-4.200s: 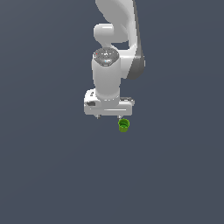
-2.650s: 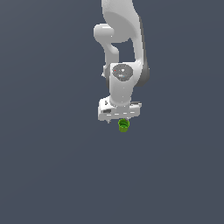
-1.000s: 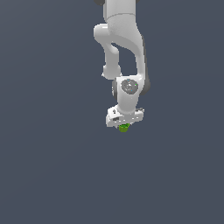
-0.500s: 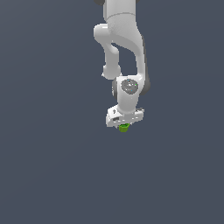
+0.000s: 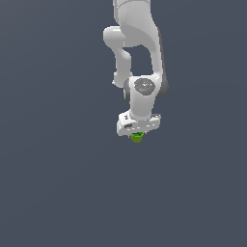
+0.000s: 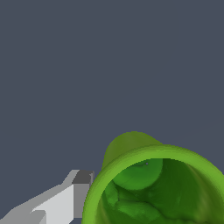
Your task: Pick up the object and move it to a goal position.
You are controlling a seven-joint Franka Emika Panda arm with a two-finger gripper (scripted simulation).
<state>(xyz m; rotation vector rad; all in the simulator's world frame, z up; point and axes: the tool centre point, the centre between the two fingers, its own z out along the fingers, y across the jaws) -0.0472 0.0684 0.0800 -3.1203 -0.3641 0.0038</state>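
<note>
In the lower left of the wrist view one of my fingers (image 6: pixel 72 192) sits just beside the green cup (image 6: pixel 148 183), whose hollow rim fills the lower right. In the exterior view's centre the cup (image 5: pixel 137 137) pokes out beneath my jaws; I cannot tell whether they are clamped on it or only straddling it. If I rise with a shallow, one-sided hold, I judge it could tip and slip free.
</note>
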